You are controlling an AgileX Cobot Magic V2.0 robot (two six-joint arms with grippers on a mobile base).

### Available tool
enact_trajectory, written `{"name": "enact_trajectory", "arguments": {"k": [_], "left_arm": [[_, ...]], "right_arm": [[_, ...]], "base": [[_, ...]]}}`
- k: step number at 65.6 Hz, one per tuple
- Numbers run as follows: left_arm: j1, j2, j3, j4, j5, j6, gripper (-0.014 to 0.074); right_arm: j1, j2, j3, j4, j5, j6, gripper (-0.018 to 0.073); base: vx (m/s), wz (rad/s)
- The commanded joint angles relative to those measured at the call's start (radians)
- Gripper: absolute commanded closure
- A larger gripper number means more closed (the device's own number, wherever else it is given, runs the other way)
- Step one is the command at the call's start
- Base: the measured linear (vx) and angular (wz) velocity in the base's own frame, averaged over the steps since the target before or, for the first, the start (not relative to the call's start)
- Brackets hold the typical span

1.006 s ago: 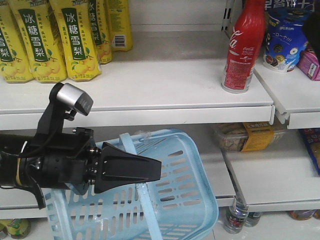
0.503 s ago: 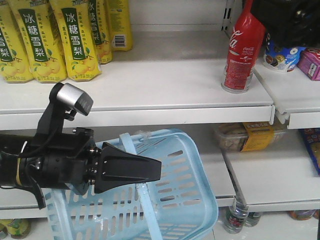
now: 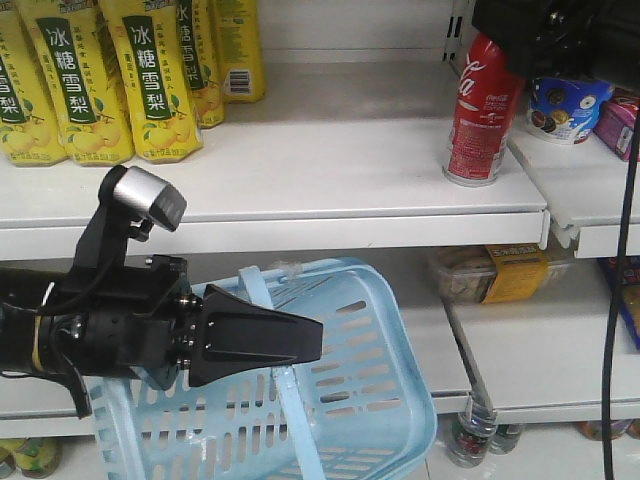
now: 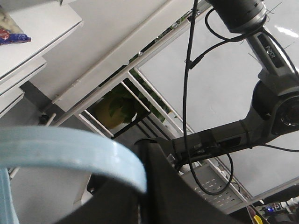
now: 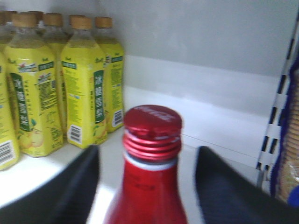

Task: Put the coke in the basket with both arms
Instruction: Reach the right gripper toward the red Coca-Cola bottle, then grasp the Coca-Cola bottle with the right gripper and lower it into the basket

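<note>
Coke [image 3: 480,110] stands upright near the right front corner of the upper shelf [image 3: 330,165], with a blue cup [image 3: 566,100] near it on the next shelf over. Right gripper [image 5: 147,151]: jaws apart, 1 finger [image 5: 70,191] on each side of the neck, no contact seen. Yellow bottles [image 3: 110,80] crowd the shelf's left end. Left gripper [image 3: 312,345]: jaws clamped on the handle of the basket [image 3: 390,400], which is tilted in front of the lower shelf [image 3: 540,350].
</note>
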Motion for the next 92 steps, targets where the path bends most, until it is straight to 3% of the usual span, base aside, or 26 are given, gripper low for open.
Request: {"name": "enact_trajectory", "arguments": {"k": [1,10,22,31,54,74,85,92], "left_arm": [[-0.002,-0.029,-0.025,-0.088,-0.197,0.007,0.0603],[-0.002,-0.029,-0.025,-0.088,-0.197,0.007,0.0603],[-0.002,-0.029,-0.025,-0.088,-0.197,0.007,0.0603],[-0.002,-0.029,-0.025,-0.088,-0.197,0.007,0.0603],[-0.002,-0.029,-0.025,-0.088,-0.197,0.007,0.0603],[-0.002,-0.029,-0.025,-0.088,-0.197,0.007,0.0603],[-0.002,-0.029,-0.025,-0.088,-0.197,0.007,0.0603],[-0.002,-0.029,-0.025,-0.088,-0.197,0.007,0.0603]], "right_arm": [[-0.004,-0.023,-0.037,0.034,-0.015,-0.007,0.0339],[-0.005,-0.023,-0.037,0.031,-0.039,-0.006,0.0575],[-0.005,-0.079,-0.037,-0.067,-0.169,0.03,0.0566],[-0.005,-0.195,-0.037,-0.235,-0.221,0.18,0.0564],[-0.005,-0.437,0.053,-0.233,-0.408,0.329,0.0564],[-0.004,-0.445,0.251,-0.232,-0.559,0.322,0.0564],[-0.002,-0.424,0.331,-0.211,-0.567,0.286,0.0564],[0.07,-0.39,0.332,-0.168,-0.547,0.259,0.0564]], "base": [[0.0,0.0],[0.0,0.0],[0.0,0.0],[0.0,0.0],[0.0,0.0],[0.0,0.0],[0.0,0.0],[0.0,0.0]]}}
